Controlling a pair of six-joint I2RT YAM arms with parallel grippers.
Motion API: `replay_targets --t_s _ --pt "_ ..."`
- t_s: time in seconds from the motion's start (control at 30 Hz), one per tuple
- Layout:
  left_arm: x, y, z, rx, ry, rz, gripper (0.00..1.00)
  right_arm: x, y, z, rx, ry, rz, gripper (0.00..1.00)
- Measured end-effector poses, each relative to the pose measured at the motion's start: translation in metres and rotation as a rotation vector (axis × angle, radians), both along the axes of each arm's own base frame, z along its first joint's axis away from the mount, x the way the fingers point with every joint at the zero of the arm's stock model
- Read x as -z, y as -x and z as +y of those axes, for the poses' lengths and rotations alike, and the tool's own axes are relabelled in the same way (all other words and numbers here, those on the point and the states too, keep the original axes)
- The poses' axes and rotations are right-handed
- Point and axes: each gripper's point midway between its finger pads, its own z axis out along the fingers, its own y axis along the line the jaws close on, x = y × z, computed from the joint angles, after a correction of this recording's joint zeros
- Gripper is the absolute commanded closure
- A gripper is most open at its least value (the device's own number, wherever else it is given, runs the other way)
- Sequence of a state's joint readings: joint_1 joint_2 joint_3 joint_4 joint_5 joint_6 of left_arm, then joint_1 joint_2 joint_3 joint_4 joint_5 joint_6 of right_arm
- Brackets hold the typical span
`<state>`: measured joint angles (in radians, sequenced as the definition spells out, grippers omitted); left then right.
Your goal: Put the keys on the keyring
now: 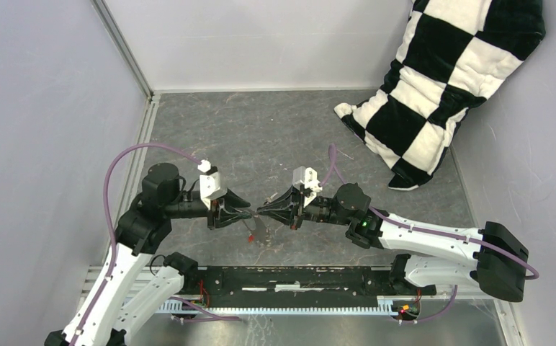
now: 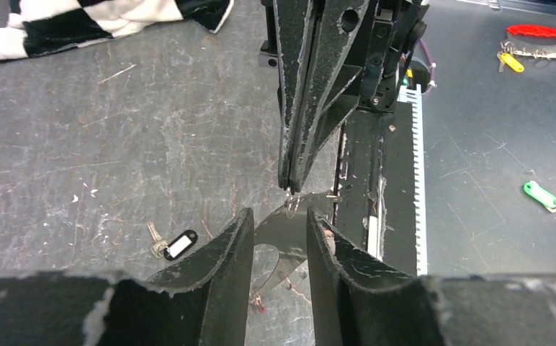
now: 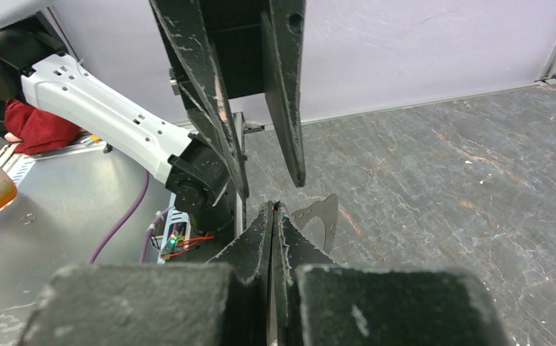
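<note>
The keyring [image 1: 261, 229] is a thin grey metal hoop hanging between my two grippers above the table. My right gripper [image 1: 268, 210] is shut on its upper edge; in the left wrist view its closed tips [image 2: 289, 184] meet the keyring [image 2: 282, 231]. My left gripper [image 2: 279, 216] is open, its fingers on either side of the ring without pinching it. The red key [image 2: 261, 303] dangles from the ring's lower part. The black key with a pale tag [image 2: 178, 245] lies on the table, beyond my left gripper. The ring also shows beside my right gripper [image 3: 274, 207] as a grey plate [image 3: 322, 216].
A black-and-white checked cushion [image 1: 448, 79] leans in the far right corner. A black rail [image 1: 297, 277] runs along the near edge. Beyond the rail, a green key tag [image 2: 541, 194], a yellow one [image 2: 511, 63] and a red object [image 2: 534, 32] lie on a grey surface.
</note>
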<state>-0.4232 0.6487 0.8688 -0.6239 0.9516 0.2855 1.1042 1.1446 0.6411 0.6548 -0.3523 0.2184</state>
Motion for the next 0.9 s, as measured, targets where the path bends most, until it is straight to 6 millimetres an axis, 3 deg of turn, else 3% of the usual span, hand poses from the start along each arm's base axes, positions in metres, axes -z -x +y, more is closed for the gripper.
replay_targets --t_s 0.2,0.43,0.9 --pt "-0.004 0.000 0.004 -0.032 0.004 -0.032 0.73 0.002 -0.005 -0.001 0.026 0.009 0.001 0.99" --pt "0.003 0.007 0.003 -0.002 -0.010 0.024 0.73 0.003 -0.007 -0.001 0.040 0.011 0.004 0.99" --pt "0.026 -0.002 -0.007 0.048 -0.052 0.183 0.73 0.002 -0.007 -0.001 0.039 0.007 0.003 0.99"
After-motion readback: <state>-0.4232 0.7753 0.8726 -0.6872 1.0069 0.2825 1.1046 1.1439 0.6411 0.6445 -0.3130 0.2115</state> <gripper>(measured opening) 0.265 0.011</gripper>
